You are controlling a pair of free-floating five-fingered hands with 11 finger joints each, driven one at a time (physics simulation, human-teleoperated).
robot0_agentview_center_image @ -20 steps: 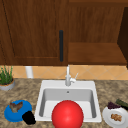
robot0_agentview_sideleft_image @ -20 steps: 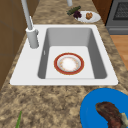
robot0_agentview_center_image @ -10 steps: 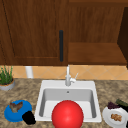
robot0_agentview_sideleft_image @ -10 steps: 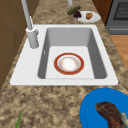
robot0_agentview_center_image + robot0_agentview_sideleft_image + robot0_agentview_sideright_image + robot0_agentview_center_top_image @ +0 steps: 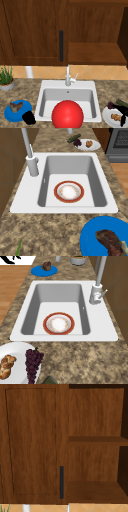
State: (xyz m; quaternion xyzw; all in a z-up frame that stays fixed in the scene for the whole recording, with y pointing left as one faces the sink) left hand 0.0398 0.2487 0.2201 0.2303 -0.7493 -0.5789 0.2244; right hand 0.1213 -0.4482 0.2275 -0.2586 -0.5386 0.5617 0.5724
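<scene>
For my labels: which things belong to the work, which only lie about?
In use: left hand beside round blue plate with brown meat; right hand at round white plate.
Lying about: red-rimmed round bowl in white sink; green potted plant.

No visible change since earlier pictures.

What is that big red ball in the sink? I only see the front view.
Observer: In the left side view there's no ball, only a whitish bowl with a red rim, sitting on the floor of the sink.
Operator: And what's that brown bit on the white plate?
Observer: The right side view shows a bread roll on the white plate, next to purple grapes.
Operator: What's past that plate?
Observer: A stove, seen in the left side view.
</scene>
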